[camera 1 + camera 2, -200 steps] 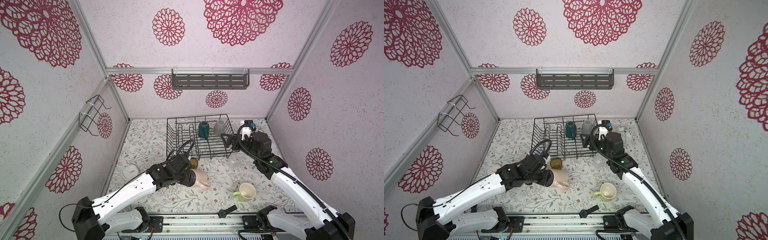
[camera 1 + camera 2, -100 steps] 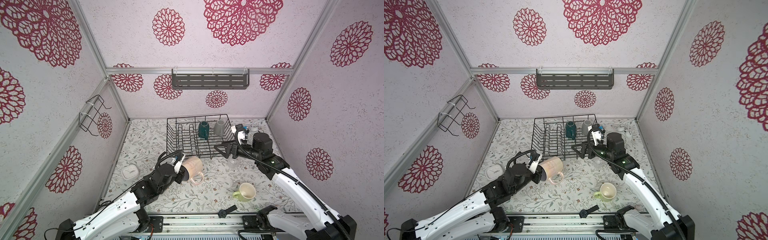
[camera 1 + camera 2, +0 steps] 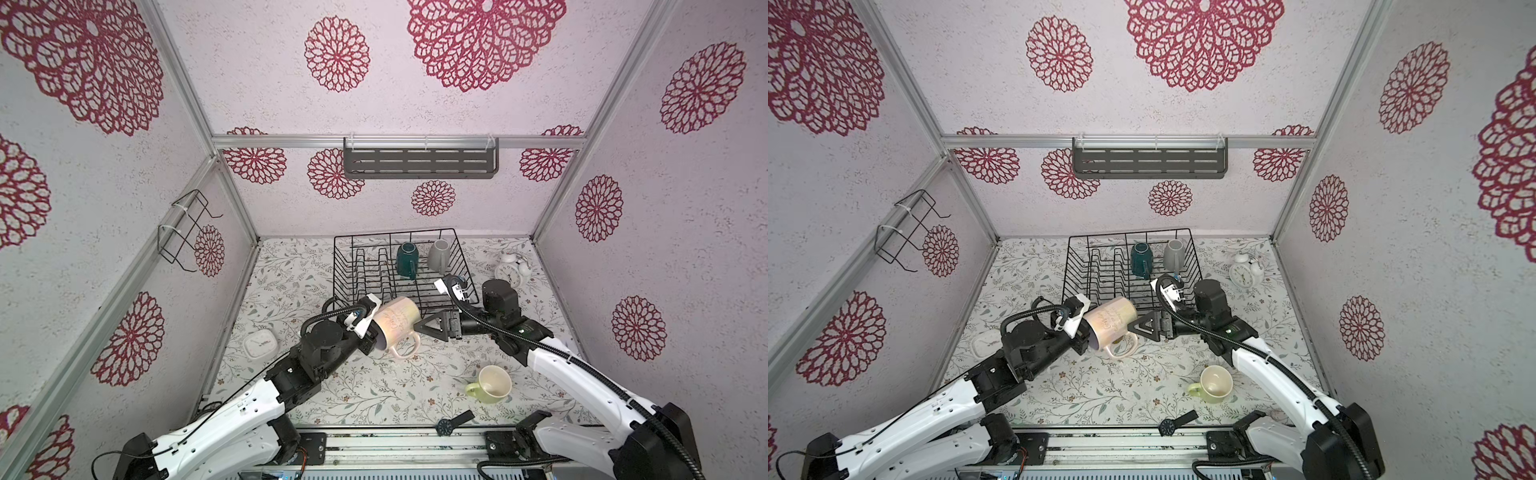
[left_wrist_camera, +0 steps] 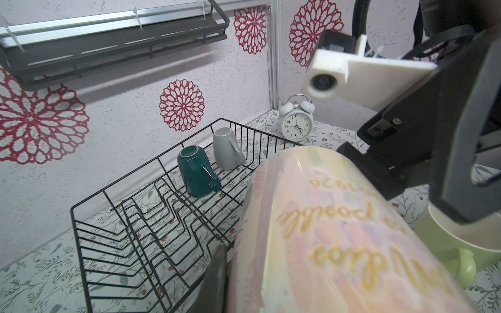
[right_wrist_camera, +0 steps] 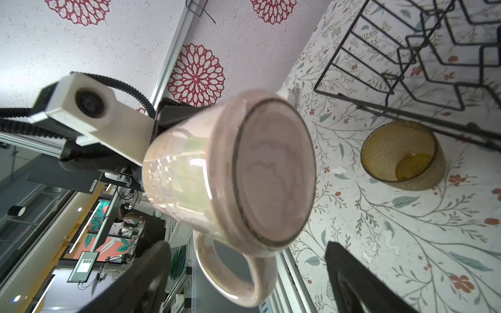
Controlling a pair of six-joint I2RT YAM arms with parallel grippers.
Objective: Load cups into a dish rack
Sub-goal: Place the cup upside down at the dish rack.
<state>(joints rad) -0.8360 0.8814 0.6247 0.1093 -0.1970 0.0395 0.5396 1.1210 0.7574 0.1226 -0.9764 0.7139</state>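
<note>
We see the floral tabletop (image 3: 291,291) bearing the dish rack (image 3: 374,274), amber tumbler (image 5: 401,154) near the right gripper (image 5: 246,244), light green mug (image 3: 490,384), alarm clock (image 3: 508,272), square clock (image 3: 259,345) and wristwatch (image 3: 446,426).

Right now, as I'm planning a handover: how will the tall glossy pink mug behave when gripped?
The tall glossy pink mug has a shiny glaze, so probably slippery. It looks like rigid ceramic: likely heavyish and breakable if dropped. Held sideways by the left hand, handle hanging down, it may swivel.

Pale walls (image 3: 415,104) with red medallions — grey slotted shelf (image 3: 419,163), wire bracket (image 3: 183,232), leaf-patterned floor (image 3: 353,386)
</note>
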